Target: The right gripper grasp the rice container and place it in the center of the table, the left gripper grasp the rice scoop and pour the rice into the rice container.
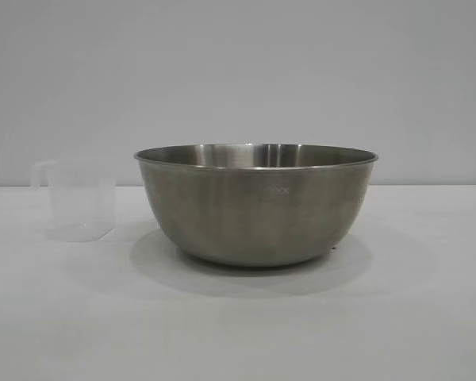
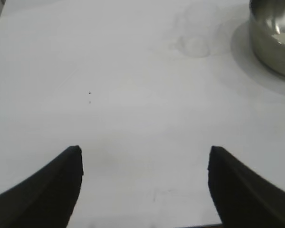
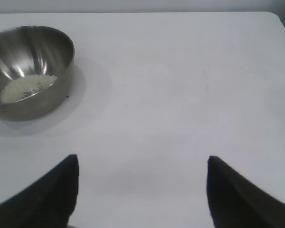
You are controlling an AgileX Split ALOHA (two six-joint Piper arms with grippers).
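The rice container (image 1: pixel 255 206), a large steel bowl, stands upright in the middle of the white table (image 1: pixel 412 317). A pale patch of rice (image 3: pixel 27 87) lies on the bottom of the rice container (image 3: pixel 28 71) in the right wrist view. The rice scoop (image 1: pixel 78 198), a translucent cup, stands upright left of the bowl with its handle pointing away from it; it looks empty. In the left wrist view the rice scoop (image 2: pixel 194 33) is faint and far off, next to the rice container (image 2: pixel 274 38). My left gripper (image 2: pixel 145 154) is open over bare table. My right gripper (image 3: pixel 142 164) is open too, well away from the bowl.
The table's far right corner (image 3: pixel 275 19) shows in the right wrist view. A plain grey wall (image 1: pixel 238 71) runs behind the table. Two tiny dark specks (image 2: pixel 89 96) lie on the surface ahead of the left gripper.
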